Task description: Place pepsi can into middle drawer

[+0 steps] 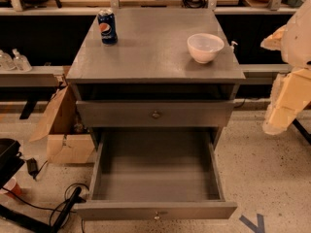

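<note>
**A:** Where is the claw?

**B:** At the far right edge. A pale, blurred arm [294,47] hangs beside the table [155,52], and its lower end is probably the claw [278,123]. It sits off the table's right front corner, over the floor. I cannot tell whether it is wide or narrow.

**A:** What is nearest to it?

**B:** The bowl [205,46], upright on the right side of the table.

**A:** And the can?

**B:** The can [107,26] stands upright at the back left of the table, well apart from both bowl and claw.

**A:** The drawer?

**B:** The drawer [155,178] is pulled out at the bottom, with its tray open and a knob [156,215] centred on the front panel. Above it, a shut front [194,113] with its own knob lies just under the table. A cardboard box [63,135] leans on the floor to the left, with cables [65,205] near it.
</note>
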Robot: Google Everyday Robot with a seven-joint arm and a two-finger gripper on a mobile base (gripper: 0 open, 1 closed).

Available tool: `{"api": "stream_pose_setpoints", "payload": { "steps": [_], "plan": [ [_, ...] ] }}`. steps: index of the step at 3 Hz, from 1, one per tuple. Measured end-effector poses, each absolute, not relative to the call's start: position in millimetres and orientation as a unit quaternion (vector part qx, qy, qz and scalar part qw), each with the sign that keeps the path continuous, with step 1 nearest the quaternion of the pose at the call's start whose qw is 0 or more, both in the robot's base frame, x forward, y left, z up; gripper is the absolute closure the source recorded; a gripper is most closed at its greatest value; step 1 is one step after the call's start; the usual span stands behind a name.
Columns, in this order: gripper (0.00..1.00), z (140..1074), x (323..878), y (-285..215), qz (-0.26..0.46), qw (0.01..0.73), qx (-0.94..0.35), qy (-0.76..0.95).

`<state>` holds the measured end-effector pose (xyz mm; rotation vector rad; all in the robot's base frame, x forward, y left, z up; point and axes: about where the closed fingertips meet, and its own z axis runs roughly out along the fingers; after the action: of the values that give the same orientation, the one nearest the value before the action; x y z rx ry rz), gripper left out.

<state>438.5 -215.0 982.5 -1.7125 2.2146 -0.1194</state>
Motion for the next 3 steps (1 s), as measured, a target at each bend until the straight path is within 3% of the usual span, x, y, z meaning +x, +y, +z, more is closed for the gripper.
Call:
{"api": "stream_pose_setpoints", "payload": {
  "steps": [1,3],
  "plan": [
    [0.00,983.0,439.7,-214.8,-0.042,0.172,-0.602,0.779],
    [0.00,1008.3,516.3,-205.7,-0.004,0.337,-0.558,0.758]
  ]
}}
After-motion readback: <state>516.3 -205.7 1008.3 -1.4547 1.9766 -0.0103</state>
